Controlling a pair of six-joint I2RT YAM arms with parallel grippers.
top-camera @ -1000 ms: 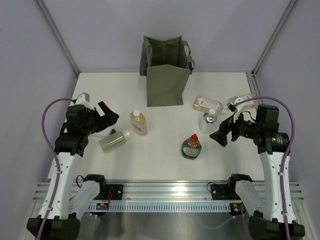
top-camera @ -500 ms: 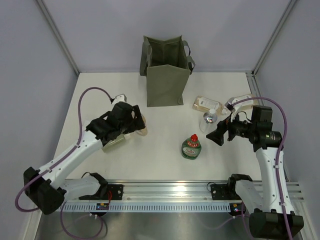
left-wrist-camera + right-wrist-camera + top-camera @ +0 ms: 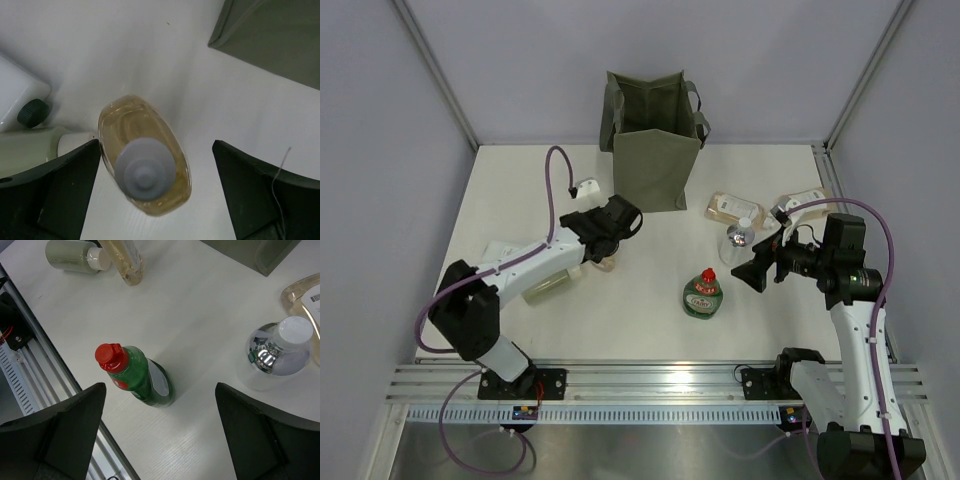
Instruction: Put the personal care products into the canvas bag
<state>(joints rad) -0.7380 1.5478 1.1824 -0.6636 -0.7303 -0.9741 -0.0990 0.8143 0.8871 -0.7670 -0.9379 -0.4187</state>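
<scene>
The olive canvas bag [image 3: 650,150] stands upright at the back centre; a lower corner of the bag [image 3: 275,35] shows in the left wrist view. My left gripper [image 3: 620,222] hangs open over the amber bottle [image 3: 606,264]. The left wrist view shows the gripper [image 3: 155,197] with jaws wide either side of the bottle's cap [image 3: 145,169], apart from it. A pale green bottle [image 3: 548,287] lies beside it. My right gripper [image 3: 757,266] is open, empty, near the dark-green bottle [image 3: 142,377] with a red cap and the silver bottle [image 3: 275,352]. Two beige pouches [image 3: 733,208] [image 3: 803,203] lie at the right.
Grey walls close in the white table [image 3: 520,180] at the back and sides. A metal rail [image 3: 650,375] runs along the near edge, holding both arm bases. The left arm's purple cable [image 3: 552,185] loops above the table to the left of the bag.
My left arm has moved right and down to the amber bottle and now hovers over it. The right gripper has edged slightly left toward the dark-green bottle.
</scene>
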